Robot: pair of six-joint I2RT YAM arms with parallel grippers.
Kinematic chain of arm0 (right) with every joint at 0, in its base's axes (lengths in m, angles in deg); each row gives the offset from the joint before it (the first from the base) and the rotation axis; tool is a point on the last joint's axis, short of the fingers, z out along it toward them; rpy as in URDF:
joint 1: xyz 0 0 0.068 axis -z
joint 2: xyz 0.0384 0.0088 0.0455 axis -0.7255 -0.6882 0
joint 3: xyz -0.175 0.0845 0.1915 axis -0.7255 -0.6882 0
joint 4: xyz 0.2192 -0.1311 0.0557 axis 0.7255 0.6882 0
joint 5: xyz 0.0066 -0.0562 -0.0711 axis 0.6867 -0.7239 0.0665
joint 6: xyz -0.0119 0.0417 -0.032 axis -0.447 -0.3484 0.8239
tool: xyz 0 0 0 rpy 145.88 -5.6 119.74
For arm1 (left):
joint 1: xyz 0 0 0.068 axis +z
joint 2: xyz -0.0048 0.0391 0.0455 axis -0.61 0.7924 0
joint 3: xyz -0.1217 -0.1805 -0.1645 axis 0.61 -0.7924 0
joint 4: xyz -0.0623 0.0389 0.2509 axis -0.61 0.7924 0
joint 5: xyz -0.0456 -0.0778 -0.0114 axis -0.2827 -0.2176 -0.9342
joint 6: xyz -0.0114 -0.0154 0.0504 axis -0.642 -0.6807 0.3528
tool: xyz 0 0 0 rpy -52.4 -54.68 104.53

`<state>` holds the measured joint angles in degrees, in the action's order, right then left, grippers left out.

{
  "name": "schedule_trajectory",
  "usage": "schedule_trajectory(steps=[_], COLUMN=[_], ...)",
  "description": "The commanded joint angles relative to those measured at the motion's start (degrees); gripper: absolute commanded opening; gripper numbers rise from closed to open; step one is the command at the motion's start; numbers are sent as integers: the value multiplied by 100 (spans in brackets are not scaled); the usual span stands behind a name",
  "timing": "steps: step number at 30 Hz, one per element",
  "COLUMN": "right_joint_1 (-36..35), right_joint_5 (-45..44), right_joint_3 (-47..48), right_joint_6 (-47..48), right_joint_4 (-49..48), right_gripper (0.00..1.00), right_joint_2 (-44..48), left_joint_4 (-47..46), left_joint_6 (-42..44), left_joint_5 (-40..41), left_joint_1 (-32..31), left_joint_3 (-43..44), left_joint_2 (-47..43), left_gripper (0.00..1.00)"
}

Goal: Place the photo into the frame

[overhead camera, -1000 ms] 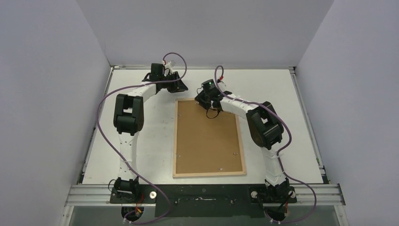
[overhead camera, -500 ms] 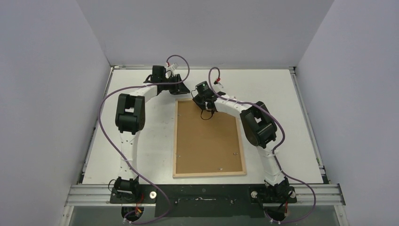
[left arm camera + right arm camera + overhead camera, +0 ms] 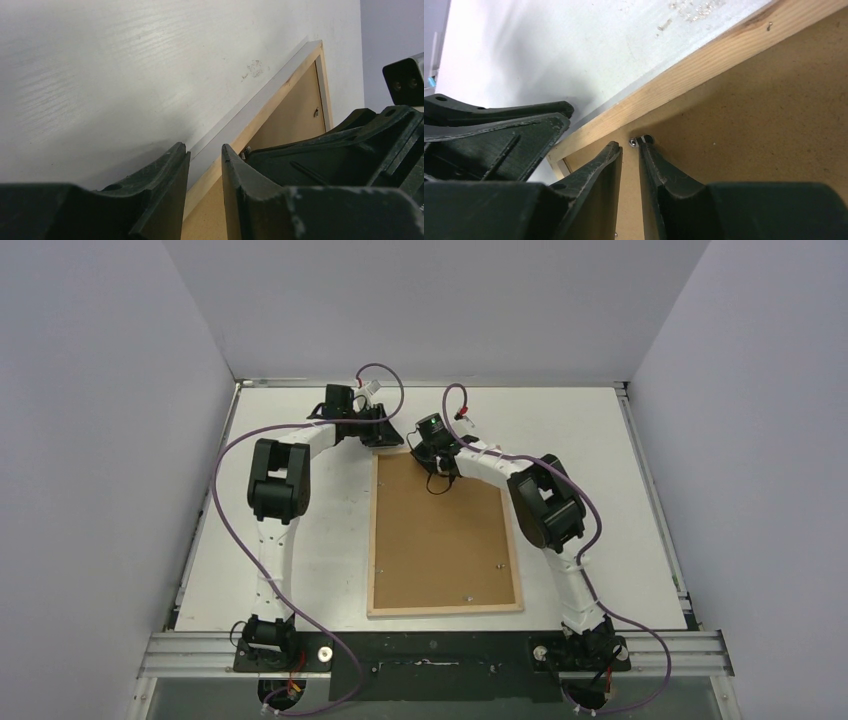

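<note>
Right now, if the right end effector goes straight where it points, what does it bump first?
Most likely the small metal clip on the brown backing board, just inside the wooden rim of the frame. The right end effector aims its narrowly parted fingertips right at it, though depth is hard to judge.

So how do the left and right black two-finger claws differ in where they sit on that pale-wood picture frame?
The left gripper sits at the far-left corner of the pale-wood frame, tips at the rim's outer edge; the right gripper sits inside the rim, over the brown hardboard sheet. The right gripper's tips point at a small metal clip; the left gripper's point at the rim itself. Both have narrowly parted fingers.
</note>
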<state>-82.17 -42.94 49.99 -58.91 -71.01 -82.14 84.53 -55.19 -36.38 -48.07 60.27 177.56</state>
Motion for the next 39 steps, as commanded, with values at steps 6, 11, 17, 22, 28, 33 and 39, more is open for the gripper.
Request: schedule_trajectory(steps=[6,11,17,22,28,33,39], right_joint_1=[68,77,76,77,111,138,174], right_joint_5=[-62,65,221,275,559,779,994], right_joint_3=[-38,-111,-225,-276,-419,-431,-491], right_joint_6=[300,524,621,757,941,1122,1263], right_joint_4=[-468,-711,-1021,-1119,-1600,-1831,-2018], right_gripper=[22,22,22,22,22,22,23], right_joint_2=[-169,-236,-253,-257,-292,-366,-395], left_joint_4=[52,51,57,68,103,162,279], left_joint_6=[157,165,176,179,217,243,296], left_joint_5=[-154,-161,-172,-183,-179,-213,-262], left_joint_1=[7,9,6,11,17,39,58], left_joint_3=[148,83,56,63,52,75,134], left_joint_2=[-8,-15,-49,-33,-23,17,84], left_gripper=[28,28,28,28,27,27,27])
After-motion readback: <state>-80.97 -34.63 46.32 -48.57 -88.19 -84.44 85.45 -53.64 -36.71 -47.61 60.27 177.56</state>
